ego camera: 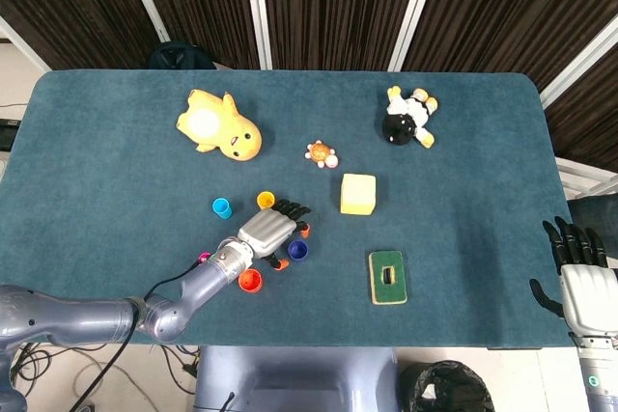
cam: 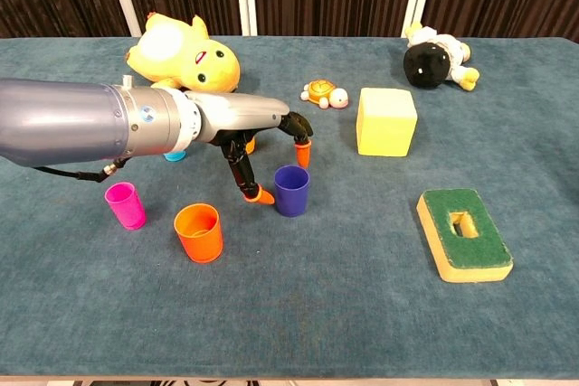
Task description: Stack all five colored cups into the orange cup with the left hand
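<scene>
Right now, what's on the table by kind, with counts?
Cups: 5 - orange cup, purple, pink, blue, yellow
Plush toys: 2 - yellow, black-and-white
Toy turtle: 1
Yellow block: 1
Sponge: 1
Total: 10
</scene>
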Available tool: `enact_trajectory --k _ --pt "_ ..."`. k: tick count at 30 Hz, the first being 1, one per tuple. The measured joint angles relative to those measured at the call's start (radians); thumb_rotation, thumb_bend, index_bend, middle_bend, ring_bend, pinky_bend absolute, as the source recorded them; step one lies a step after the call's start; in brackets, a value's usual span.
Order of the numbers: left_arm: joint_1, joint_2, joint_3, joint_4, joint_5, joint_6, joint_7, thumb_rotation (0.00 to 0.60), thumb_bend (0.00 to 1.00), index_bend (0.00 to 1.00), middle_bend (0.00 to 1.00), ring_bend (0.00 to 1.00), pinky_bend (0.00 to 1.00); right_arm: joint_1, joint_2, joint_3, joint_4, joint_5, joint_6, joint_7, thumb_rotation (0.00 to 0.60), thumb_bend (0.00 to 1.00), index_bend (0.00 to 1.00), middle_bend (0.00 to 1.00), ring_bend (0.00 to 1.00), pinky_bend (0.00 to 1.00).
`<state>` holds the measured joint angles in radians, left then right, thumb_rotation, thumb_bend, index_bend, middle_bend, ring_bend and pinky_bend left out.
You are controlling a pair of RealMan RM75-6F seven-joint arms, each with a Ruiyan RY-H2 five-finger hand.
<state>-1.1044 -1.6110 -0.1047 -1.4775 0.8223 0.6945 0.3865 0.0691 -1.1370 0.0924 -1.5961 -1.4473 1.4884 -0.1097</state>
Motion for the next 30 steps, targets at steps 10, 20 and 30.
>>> enact_trajectory --k 10,20,30 --pt "-0.009 -0.031 -0.002 0.029 -0.001 0.001 -0.001 0.6 0.24 0.39 0.08 0.0 0.04 0.0 -0.002 0.002 0.004 0.003 0.0 0.007 0.6 0.37 0.03 0.04 0.07 0.0" --pt "-0.018 -0.046 -0.003 0.034 0.005 -0.009 -0.005 0.6 0.27 0.44 0.12 0.0 0.05 0.0 -0.004 0.004 0.008 0.006 0.0 0.01 0.6 0.37 0.03 0.04 0.07 0.0" --pt "-0.015 -0.021 -0.004 0.017 0.005 0.006 -0.004 0.6 0.28 0.42 0.13 0.0 0.04 -0.004 -0.007 0.008 0.008 0.008 0.011 0.017 0.6 0.37 0.03 0.04 0.07 0.0"
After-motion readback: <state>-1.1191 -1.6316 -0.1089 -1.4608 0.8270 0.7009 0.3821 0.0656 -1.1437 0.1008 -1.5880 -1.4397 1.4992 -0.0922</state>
